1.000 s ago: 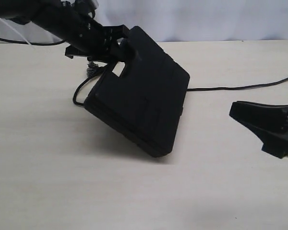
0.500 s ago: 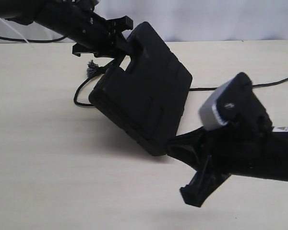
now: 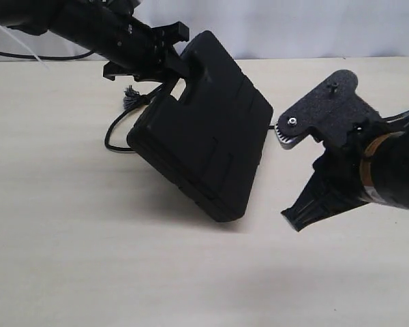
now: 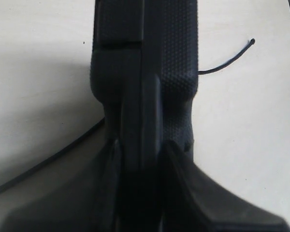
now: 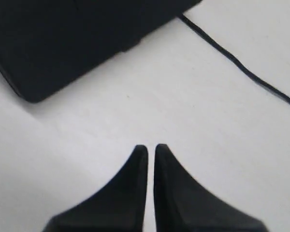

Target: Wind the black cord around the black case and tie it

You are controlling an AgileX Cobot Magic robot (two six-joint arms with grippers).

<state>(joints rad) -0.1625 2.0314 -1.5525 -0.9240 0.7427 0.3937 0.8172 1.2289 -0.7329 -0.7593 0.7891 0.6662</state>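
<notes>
Left fingers (image 4: 105,193) are clamping the tilted black case (image 3: 204,129); right fingers (image 5: 135,186), closed empty, are hovering nearer the black cord (image 5: 241,65) crossing the bench (image 3: 88,238).

The left arm reaches in from the upper left, and the left gripper (image 3: 176,63) clamps its fingers (image 4: 111,169) on the black case (image 3: 204,129) by its handle. The right arm enters from the right; the right gripper (image 3: 296,219) angles downward, fingers (image 5: 137,166) pressed together.

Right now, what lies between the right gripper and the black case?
Just bare table between right gripper and black case, per the right wrist view; the black cord passes aside.
</notes>
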